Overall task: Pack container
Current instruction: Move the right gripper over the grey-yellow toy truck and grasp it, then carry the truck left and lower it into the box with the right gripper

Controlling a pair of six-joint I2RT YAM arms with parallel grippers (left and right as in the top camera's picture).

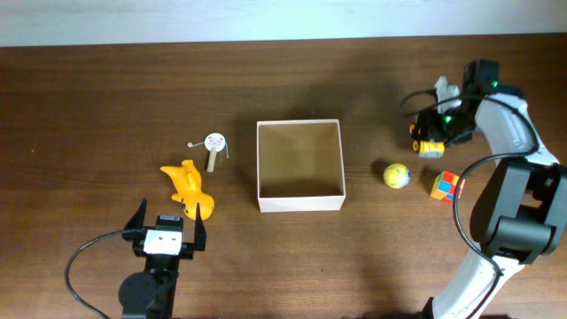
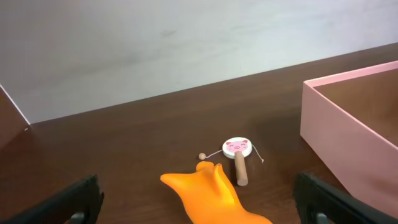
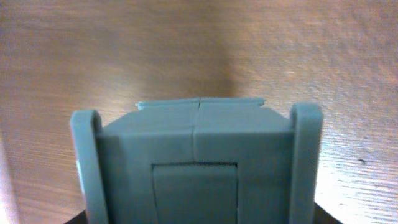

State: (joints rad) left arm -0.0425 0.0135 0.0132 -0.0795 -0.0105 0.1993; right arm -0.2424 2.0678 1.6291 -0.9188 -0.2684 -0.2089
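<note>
Tan cardboard lines the square container (image 1: pixel 299 203).

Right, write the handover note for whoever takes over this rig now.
Left gripper: open, empty, just short of the orange toy.
Right gripper: shut on the toy truck.
Box: in the middle, empty.
To its left: orange toy, pig rattle. To its right: yellow ball, colour cube, toy truck.
Done: nothing packed. Left: all five toys go in the box.
</note>
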